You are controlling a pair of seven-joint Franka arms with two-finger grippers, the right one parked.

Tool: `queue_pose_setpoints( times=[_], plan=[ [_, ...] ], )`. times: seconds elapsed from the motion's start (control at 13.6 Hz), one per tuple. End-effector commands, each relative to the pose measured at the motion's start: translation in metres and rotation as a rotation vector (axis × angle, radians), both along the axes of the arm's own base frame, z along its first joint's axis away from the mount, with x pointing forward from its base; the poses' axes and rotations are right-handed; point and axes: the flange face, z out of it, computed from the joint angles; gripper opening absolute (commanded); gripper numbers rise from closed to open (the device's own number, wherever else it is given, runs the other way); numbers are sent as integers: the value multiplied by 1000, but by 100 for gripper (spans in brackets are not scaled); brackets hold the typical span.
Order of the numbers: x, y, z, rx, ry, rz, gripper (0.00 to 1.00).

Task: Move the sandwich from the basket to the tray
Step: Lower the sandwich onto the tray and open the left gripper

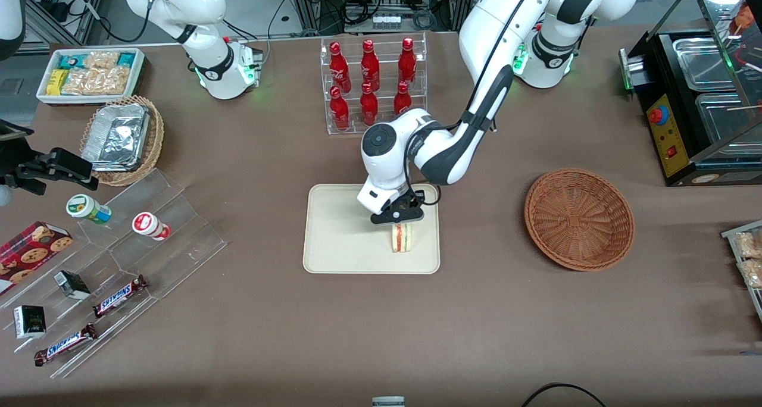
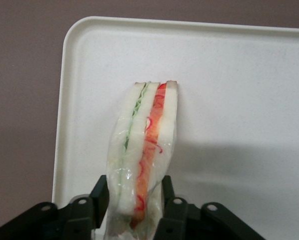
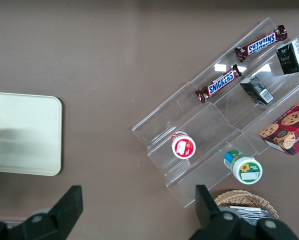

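Gripping the sandwich (image 1: pixel 402 238) between both fingers, the left arm's gripper (image 1: pixel 397 215) sits low over the cream tray (image 1: pixel 333 240), around the 3 o'clock part of the tray as the front camera sees it. From the wrist cam the black fingers (image 2: pixel 100 192) are pinched on the wide end of the wedge (image 2: pixel 142 160), which stands on edge in clear wrap with the green layer on one side and the red-orange one on the other, its narrow tip pointing out over the bare tray (image 2: pixel 239 100) near a rounded corner. Can't really tell if its bottom edge is touching the tray surface or just above it. The reddish-brown wicker basket (image 1: pixel 579 218) has nothing in it and sits well apart from the tray, out toward the working arm's end of the table. At the tray's 12 o'clock, farther from the front camera, there's a clear rack of red soda bottles (image 1: pixel 370 83).
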Motion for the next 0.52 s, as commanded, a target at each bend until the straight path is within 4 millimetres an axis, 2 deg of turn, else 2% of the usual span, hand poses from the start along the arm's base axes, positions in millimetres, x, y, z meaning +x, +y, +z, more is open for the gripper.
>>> queue_pose_setpoints(
  times=[0.0, 0.07, 0.22, 0.44],
  plan=[
    [4, -6, 26, -18, -39, 26, 100],
    [5, -2, 51, -31, -56, 48, 100],
    [3, 9, 116, -22, -73, 105, 100],
    [7, 58, 224, -21, -99, 175, 100]
  ],
)
